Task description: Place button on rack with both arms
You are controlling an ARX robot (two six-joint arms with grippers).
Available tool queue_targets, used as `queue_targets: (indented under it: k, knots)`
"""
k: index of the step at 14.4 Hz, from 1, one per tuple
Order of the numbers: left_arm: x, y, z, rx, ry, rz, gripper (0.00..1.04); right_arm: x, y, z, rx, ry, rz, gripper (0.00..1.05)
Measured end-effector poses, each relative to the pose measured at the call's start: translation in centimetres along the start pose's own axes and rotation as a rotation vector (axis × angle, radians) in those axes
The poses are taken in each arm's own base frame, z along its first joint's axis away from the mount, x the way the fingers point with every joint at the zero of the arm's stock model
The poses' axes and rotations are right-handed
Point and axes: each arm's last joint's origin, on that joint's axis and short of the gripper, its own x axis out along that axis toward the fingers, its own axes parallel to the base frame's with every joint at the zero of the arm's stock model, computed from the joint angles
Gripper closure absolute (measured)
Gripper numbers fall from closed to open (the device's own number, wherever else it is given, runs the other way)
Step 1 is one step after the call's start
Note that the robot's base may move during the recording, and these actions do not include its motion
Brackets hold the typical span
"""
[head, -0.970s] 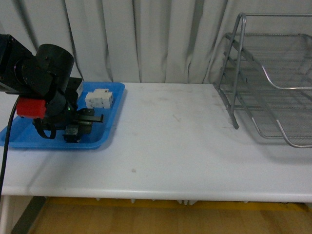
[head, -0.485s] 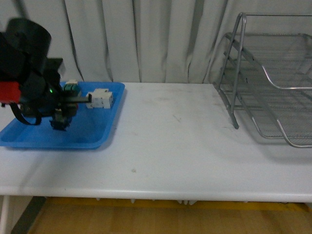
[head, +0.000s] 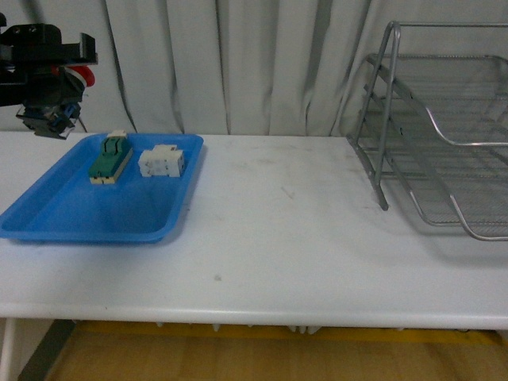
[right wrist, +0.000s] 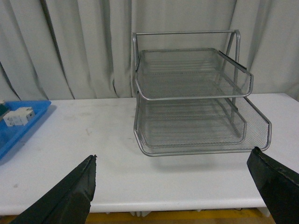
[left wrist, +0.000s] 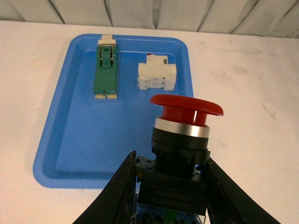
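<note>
The button (left wrist: 186, 105) has a round red mushroom cap on a black body, and my left gripper (left wrist: 171, 159) is shut on that body. In the front view the left gripper (head: 49, 95) hangs high at the far left, above the back left corner of the blue tray, with the button's red cap (head: 82, 76) showing beside it. The rack (head: 444, 143), a silver wire-mesh letter tray, stands at the table's far right. In the right wrist view the rack (right wrist: 196, 88) faces my right gripper (right wrist: 174, 154), which is open and holds nothing.
A flat blue tray (head: 79, 218) lies at the left of the white table, holding a green terminal block (head: 109, 157) and a white blocky component (head: 161, 161). Grey curtains hang behind the table. The table's front edge runs low across the front view.
My left arm has risen off the blue tray and swung up and to the left, carrying the button. The green block and white component stay in the tray.
</note>
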Motion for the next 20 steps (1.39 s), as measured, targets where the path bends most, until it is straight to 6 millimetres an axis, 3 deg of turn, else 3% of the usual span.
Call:
queue_targets:
  k: [2,5,10,20]
  knots:
    - [-1.5,-0.1,-1.5,0.014,-0.01,-0.004,0.69,0.0,0.0,0.0,0.0,0.0,0.0,0.06]
    - [-1.5,-0.1,-3.2,0.002,0.013,-0.008,0.69,0.0,0.0,0.0,0.0,0.0,0.0,0.06]
    - [-0.5,-0.5,-3.8,-0.001,0.03,-0.02,0.69,0.0,0.0,0.0,0.0,0.0,0.0,0.06]
    - [-0.5,-1.2,-4.0,0.012,0.039,-0.043,0.69,0.0,0.0,0.0,0.0,0.0,0.0,0.06]
